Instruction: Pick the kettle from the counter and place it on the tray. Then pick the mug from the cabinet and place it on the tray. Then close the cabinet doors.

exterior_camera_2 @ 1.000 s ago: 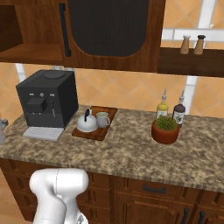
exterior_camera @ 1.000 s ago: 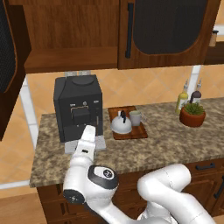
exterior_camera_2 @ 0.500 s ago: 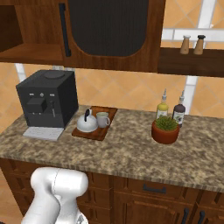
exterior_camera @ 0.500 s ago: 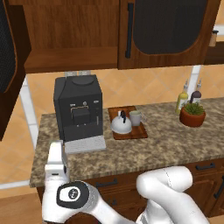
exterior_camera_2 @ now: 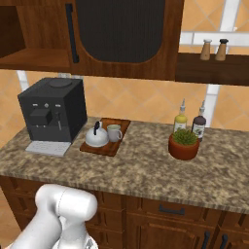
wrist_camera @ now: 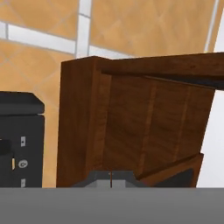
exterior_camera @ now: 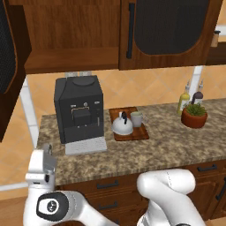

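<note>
1. Left base view: the kettle (exterior_camera: 122,125) and the mug (exterior_camera: 136,118) stand side by side on the tray (exterior_camera: 132,132), which lies on the counter (exterior_camera: 167,145) just right of the black coffee machine (exterior_camera: 79,110). Above, the cabinet (exterior_camera: 70,39) has its right door (exterior_camera: 170,31) shut; its left door (exterior_camera: 11,57) hangs open and is cut off by the left edge. The gripper (exterior_camera: 44,152) points upward at the lower left, in front of the counter's left end; its fingers look pressed together, though they are small and hard to separate.
2. Right base view: the kettle (exterior_camera_2: 97,137) partly hides the tray (exterior_camera_2: 109,146), and the mug (exterior_camera_2: 114,132) sits just beside it. A potted plant (exterior_camera_2: 184,144) covers the lower parts of two bottles (exterior_camera_2: 189,121). The cabinet's open bay (exterior_camera_2: 31,39) is cropped at the left edge.
3. Hand view: the fingertips (wrist_camera: 110,177) meet with no gap and hold nothing. Beyond them is the cabinet (wrist_camera: 144,127) seen from below, and part of the coffee machine (wrist_camera: 19,140) is cut off at the left.
</note>
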Available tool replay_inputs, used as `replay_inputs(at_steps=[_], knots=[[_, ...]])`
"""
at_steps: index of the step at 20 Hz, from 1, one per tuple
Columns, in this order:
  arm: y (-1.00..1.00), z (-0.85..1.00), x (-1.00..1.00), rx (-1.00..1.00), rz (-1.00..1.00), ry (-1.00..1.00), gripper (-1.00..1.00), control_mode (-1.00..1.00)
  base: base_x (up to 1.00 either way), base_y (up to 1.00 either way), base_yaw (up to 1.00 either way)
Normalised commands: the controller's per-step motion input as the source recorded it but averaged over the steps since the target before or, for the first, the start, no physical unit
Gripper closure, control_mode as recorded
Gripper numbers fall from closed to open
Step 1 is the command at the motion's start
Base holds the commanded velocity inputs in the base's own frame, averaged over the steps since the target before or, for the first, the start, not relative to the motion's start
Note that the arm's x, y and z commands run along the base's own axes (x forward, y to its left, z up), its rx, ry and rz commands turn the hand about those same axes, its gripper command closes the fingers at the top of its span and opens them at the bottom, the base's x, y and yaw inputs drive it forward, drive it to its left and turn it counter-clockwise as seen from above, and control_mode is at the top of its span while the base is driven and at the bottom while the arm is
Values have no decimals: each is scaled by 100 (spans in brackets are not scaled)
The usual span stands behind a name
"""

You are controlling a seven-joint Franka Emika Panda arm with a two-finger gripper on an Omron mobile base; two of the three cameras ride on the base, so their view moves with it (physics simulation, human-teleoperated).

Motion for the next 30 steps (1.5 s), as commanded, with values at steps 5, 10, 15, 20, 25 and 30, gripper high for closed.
replay_inputs(at_steps=[5, 10, 15, 20, 25, 30], knots=[[36, 1, -6, 0, 0, -19, 100, -100, 0, 0, 0], [51, 37, 0, 0, 0, -28, 100, -100, 0, 0, 0], [71, 42, 0, -1, 0, -5, 100, -100, 0, 0, 0], [58, 9, 0, -1, -5, -6, 100, -100, 0, 0, 0], [22, 16, 2, 0, -11, -1, 100, -100, 0, 0, 0], [26, 31, 0, 0, -9, -3, 100, -100, 0, 0, 0]])
